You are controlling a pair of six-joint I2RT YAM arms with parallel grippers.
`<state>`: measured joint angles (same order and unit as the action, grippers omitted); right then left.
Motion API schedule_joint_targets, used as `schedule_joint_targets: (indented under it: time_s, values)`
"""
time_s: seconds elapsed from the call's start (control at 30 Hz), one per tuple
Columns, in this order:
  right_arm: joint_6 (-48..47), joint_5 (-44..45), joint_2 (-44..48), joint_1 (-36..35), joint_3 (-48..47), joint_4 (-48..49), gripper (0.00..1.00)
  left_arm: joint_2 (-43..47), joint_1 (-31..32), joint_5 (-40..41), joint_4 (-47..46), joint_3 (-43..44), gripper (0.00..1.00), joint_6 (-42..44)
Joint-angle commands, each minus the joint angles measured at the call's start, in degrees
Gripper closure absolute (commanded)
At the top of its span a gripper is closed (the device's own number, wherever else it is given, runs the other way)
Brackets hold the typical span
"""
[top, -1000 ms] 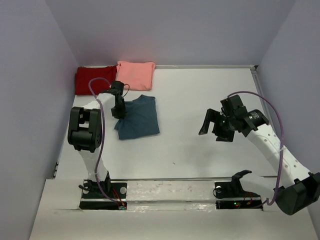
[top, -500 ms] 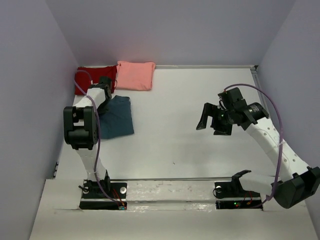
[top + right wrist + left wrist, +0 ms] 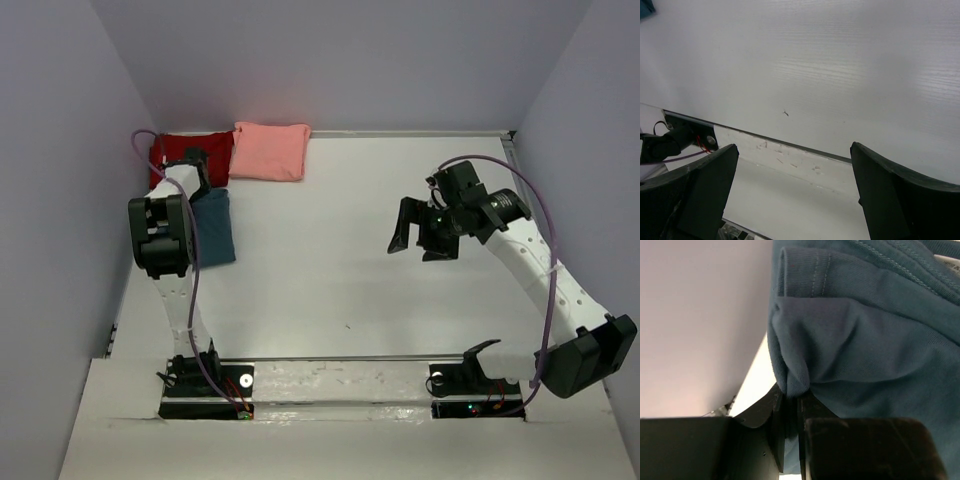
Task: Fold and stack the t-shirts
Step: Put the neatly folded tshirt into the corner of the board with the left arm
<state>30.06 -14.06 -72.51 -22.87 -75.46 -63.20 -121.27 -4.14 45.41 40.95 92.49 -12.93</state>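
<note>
The dark teal-blue t-shirt (image 3: 215,228) lies folded at the table's left side, next to the left wall. My left gripper (image 3: 192,175) is shut on a pinch of its cloth at the far end; the left wrist view shows the teal fabric (image 3: 865,340) bunched between the closed jaws (image 3: 792,400). The dark red t-shirt (image 3: 172,150) lies folded in the far left corner, partly hidden by my left arm. The salmon-pink t-shirt (image 3: 270,150) lies folded beside it on the right. My right gripper (image 3: 412,235) is open and empty above the table's right half, its fingers (image 3: 705,190) spread wide.
The purple left wall stands close to the teal shirt and my left arm. The table's near edge strip (image 3: 790,155) and a cable base show in the right wrist view. A small dark speck (image 3: 347,324) marks the table near the front.
My left gripper has dragged the teal-blue shirt leftward and back toward the left wall, near the red shirt. My right gripper has shifted slightly left and back, still open.
</note>
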Motion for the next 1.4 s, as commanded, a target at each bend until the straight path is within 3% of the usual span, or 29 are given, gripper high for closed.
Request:
schedule_joint_targets:
  time_s: [0.0, 0.23, 0.37, 0.83, 1.27, 1.3, 1.33, 1.37]
  values:
    - [-2.2, -1.23, -0.87, 0.02, -3.9, -1.75, 0.0, -1.94, -2.53, 8.64, 2.73, 2.78, 1.0, -1.49]
    - [-2.99, -1.84, -2.63, 0.02, -5.04, -2.54, 0.0, -6.52, -4.56, 9.79, 2.29, 9.89, 1.0, -0.26]
    - [-2.99, -1.41, -3.42, 0.02, -5.66, -2.81, 0.0, -8.28, -4.65, 5.77, 1.07, 12.88, 1.0, 1.76]
    - [-2.03, -1.76, -4.22, 0.02, -5.4, -1.84, 0.0, -5.64, -4.56, -6.2, -4.3, 7.8, 1.0, 6.16]
    - [-1.5, -1.93, -3.87, 0.02, -4.87, -1.4, 0.0, -5.64, -4.65, -6.83, -4.39, 7.97, 0.99, 5.81]
    - [-1.41, -1.93, -3.78, 0.02, -4.87, -1.31, 0.0, -5.64, -4.65, -6.13, -4.04, 8.23, 0.95, 5.29]
    - [-1.41, -1.93, -3.69, 0.02, -4.78, -1.31, 0.0, -5.73, -4.73, -5.34, -3.69, 8.58, 0.82, 4.24]
    - [-1.32, -2.02, -3.69, 0.02, -4.61, -1.23, 0.0, -5.64, -4.65, -3.59, -3.25, 9.11, 0.75, 3.71]
